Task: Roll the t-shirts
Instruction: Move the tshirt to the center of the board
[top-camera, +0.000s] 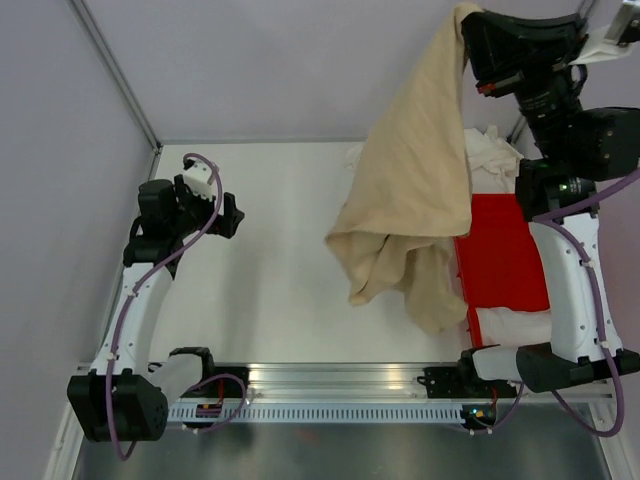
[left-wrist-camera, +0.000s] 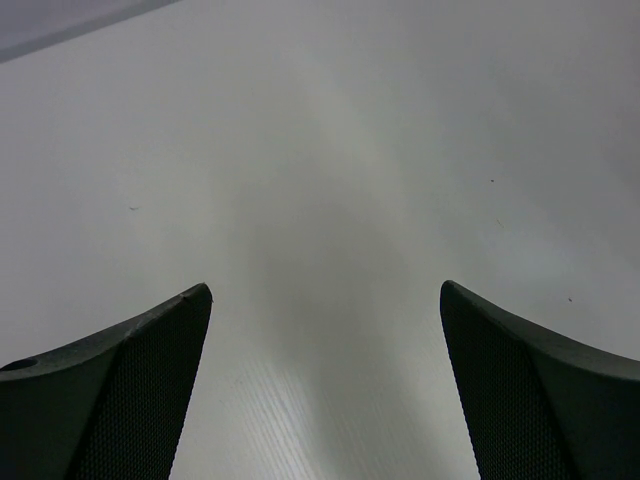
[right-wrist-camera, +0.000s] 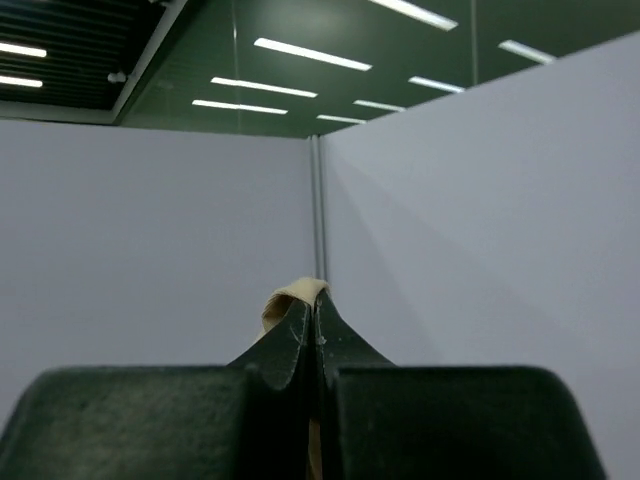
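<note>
A tan t-shirt (top-camera: 415, 190) hangs from my right gripper (top-camera: 468, 14), raised high at the back right; its lower folds droop to about the table surface right of centre. In the right wrist view the jaws are closed on a small loop of tan cloth (right-wrist-camera: 290, 297), with my right gripper (right-wrist-camera: 313, 305) facing the booth walls. Cream-white t-shirts (top-camera: 492, 152) lie bunched behind the red tray, with more white cloth (top-camera: 515, 326) at its front. My left gripper (top-camera: 228, 213) is open and empty over bare table at the left; its fingers (left-wrist-camera: 150, 370) stand wide apart.
The red plastic tray (top-camera: 500, 250) stands along the table's right side, beside my right arm. Lilac booth walls close in the left and back. A metal rail (top-camera: 340, 380) runs along the near edge between the arm bases.
</note>
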